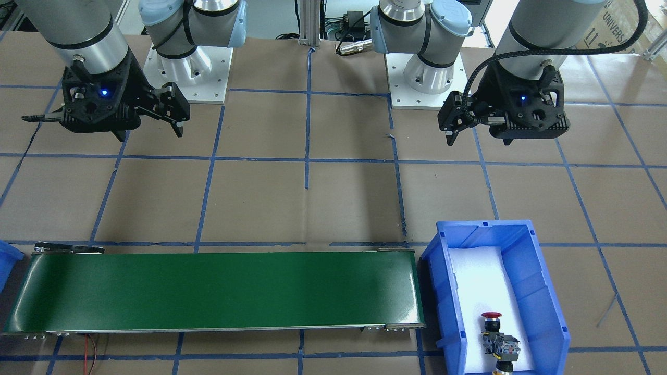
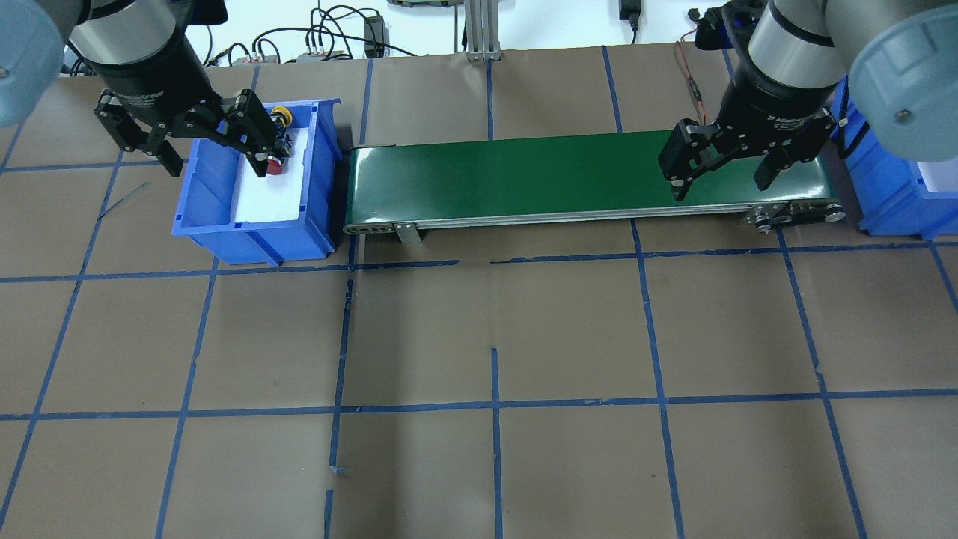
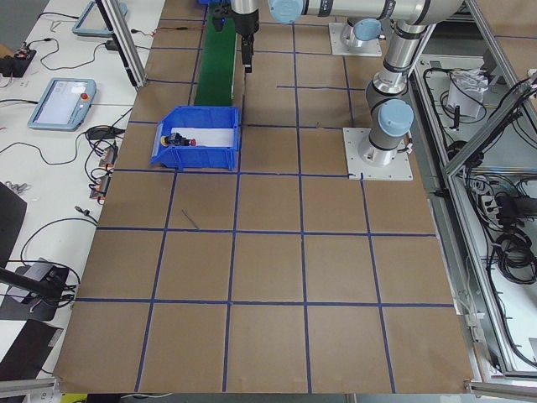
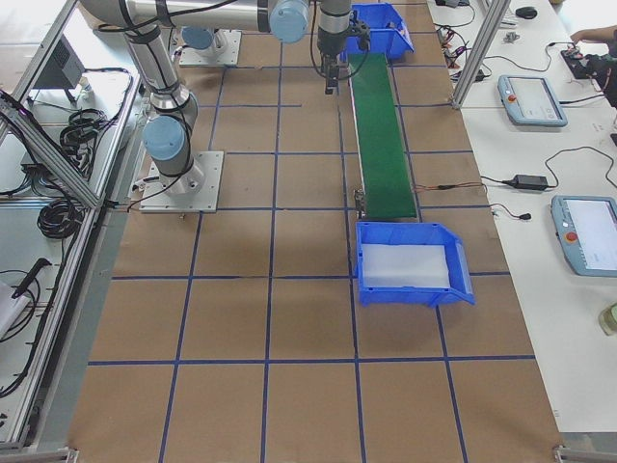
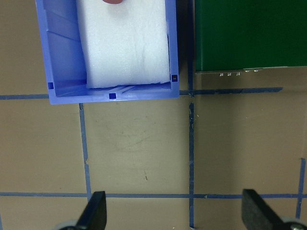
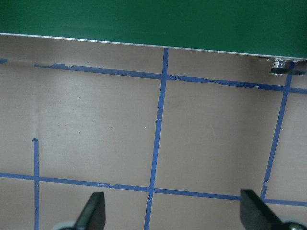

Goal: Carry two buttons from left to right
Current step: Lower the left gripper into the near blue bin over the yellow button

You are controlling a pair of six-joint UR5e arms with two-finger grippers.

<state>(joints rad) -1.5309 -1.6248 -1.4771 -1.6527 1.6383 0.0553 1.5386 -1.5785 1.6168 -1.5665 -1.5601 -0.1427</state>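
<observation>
The two buttons lie in the blue bin on the robot's left, on white foam. The red-capped button and the yellow-capped button lie end to end, grey blocks touching. The red cap also shows in the overhead view and at the top edge of the left wrist view. My left gripper is open and empty, high above the table on the robot's side of the bin. My right gripper is open and empty, high near the conveyor's right end.
A green conveyor belt runs between the left bin and a second blue bin with bare white foam at the right end. Brown table paper with blue tape lines covers the table.
</observation>
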